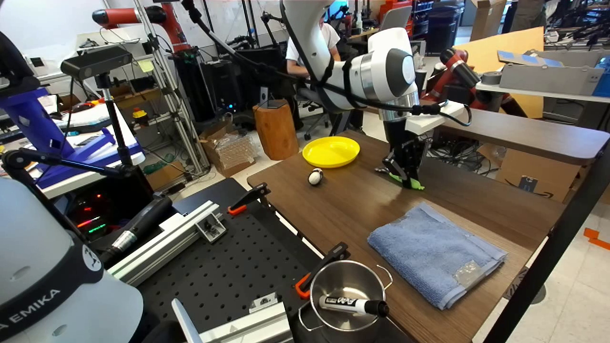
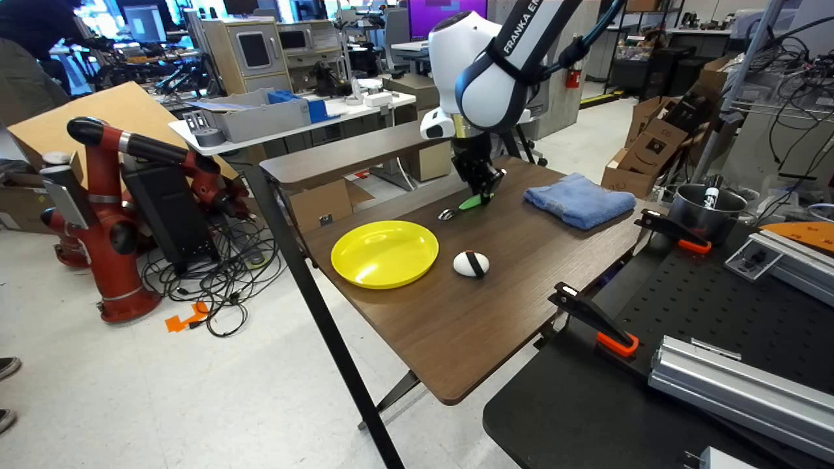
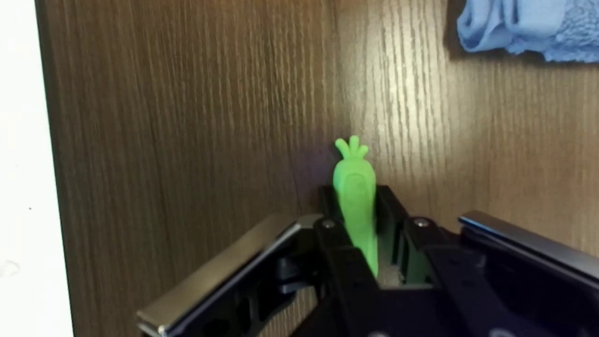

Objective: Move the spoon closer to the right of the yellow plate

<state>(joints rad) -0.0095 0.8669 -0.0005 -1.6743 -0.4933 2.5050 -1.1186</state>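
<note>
Much of the brown table [image 2: 456,312] shows as open wood in both exterior views. In an exterior view we find the yellow plate [image 2: 384,254] at the left, its rim close to the table's left edge. To its right, near but apart, sits a white egg-shaped thing [image 2: 462,262] with a dark band. Two black-and-orange clamps [image 2: 593,320] sit along the right edge, and past that edge, at far right, stands a steel pot [image 2: 697,218] with a marker [image 2: 712,195] in it. A folded blue towel [image 2: 578,200] lies on the far right of the wood. Open strips of table run between the plate and the spoon [image 2: 472,202], and between the spoon and the towel. In the wrist view we see the table's edge running down the left, well apart from the spoon, with the towel in the far right corner.

The robot's hand [image 3: 356,206] points down at the table, closed in to the width of the spoon's green handle, one finger touching each side. The handle's leafy tip pokes out past the fingers. In both exterior views the spoon's metal bowl points toward the plate. We cannot tell whether the spoon rests on the wood or sits slightly above it.
</note>
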